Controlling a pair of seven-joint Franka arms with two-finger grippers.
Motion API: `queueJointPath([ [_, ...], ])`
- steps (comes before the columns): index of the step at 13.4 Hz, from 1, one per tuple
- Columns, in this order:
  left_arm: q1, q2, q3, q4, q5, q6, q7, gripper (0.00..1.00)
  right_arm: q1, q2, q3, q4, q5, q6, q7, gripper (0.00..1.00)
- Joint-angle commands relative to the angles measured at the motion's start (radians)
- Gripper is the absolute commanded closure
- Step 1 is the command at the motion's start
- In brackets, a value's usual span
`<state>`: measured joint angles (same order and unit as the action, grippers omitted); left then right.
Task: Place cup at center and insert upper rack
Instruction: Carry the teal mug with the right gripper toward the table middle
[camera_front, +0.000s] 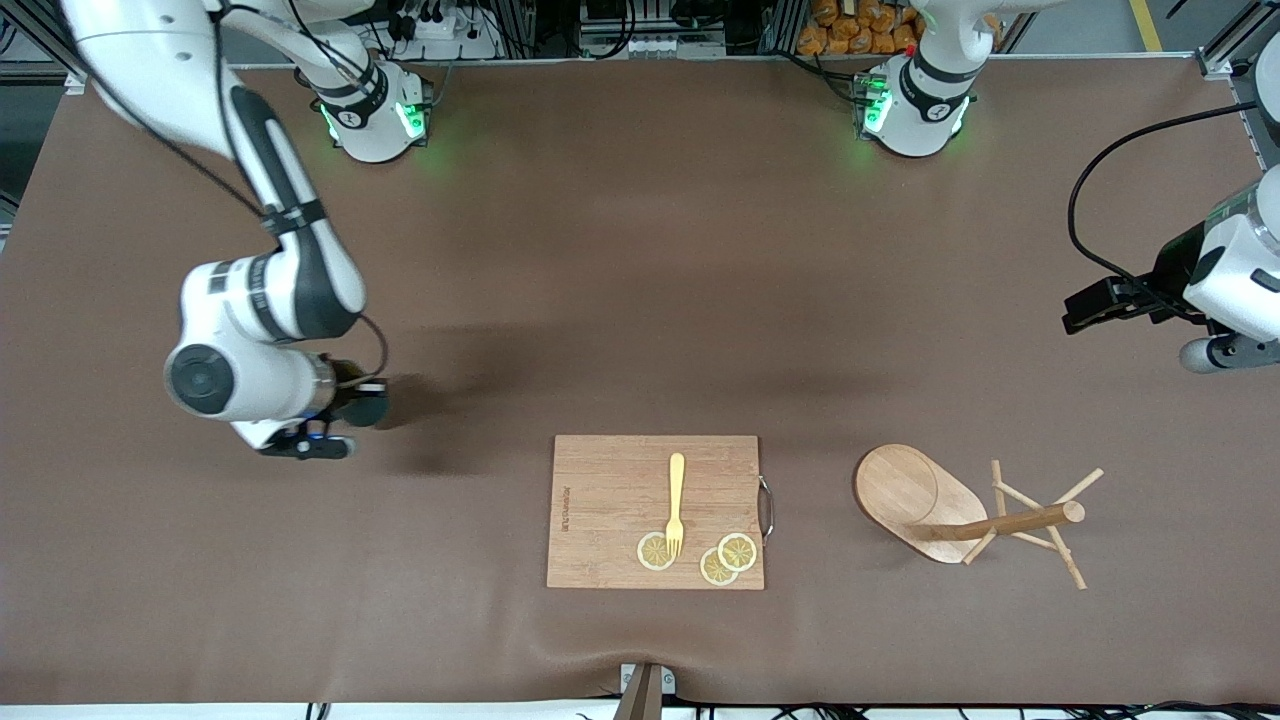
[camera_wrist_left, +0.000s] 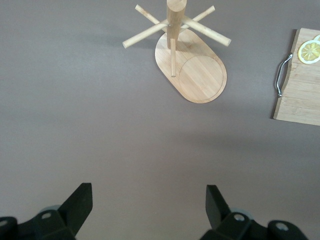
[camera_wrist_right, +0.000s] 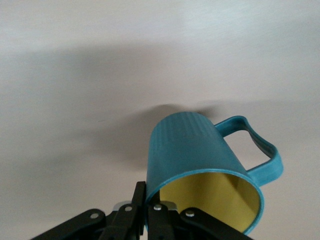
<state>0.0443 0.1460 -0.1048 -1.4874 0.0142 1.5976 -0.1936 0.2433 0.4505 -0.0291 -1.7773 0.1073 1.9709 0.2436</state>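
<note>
Nearest the front camera, a cutting board (camera_front: 655, 511) lies on the brown counter (camera_front: 600, 300) with a fork (camera_front: 676, 503) and lemon slices (camera_front: 728, 558) on it. Beside it, toward the left arm's end, stands the upper rack (camera_front: 965, 512) (a wooden mug tree). The left claw (camera_wrist_left: 146, 206) hangs above the counter near the rack, fingers apart. At the right arm's end, the right claw (camera_wrist_right: 145, 200) is clamped on the rim of the cup (camera_wrist_right: 210, 172), over bare counter.
</note>
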Motion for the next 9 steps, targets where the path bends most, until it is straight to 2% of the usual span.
queueJointPath([
  [1,0.017,-0.020,-0.006,0.006,-0.023,0.005,0.017,0.00,0.126,-0.029,-0.009,-0.008,0.035,-0.015,0.170,1.00],
  [6,0.049,-0.045,-0.004,-0.001,-0.025,0.007,0.029,0.00,0.359,-0.019,-0.009,-0.005,0.061,0.005,0.451,1.00],
  [9,0.052,-0.049,-0.004,0.002,-0.023,0.005,0.074,0.00,0.456,-0.019,-0.011,-0.004,0.251,0.022,0.468,1.00],
])
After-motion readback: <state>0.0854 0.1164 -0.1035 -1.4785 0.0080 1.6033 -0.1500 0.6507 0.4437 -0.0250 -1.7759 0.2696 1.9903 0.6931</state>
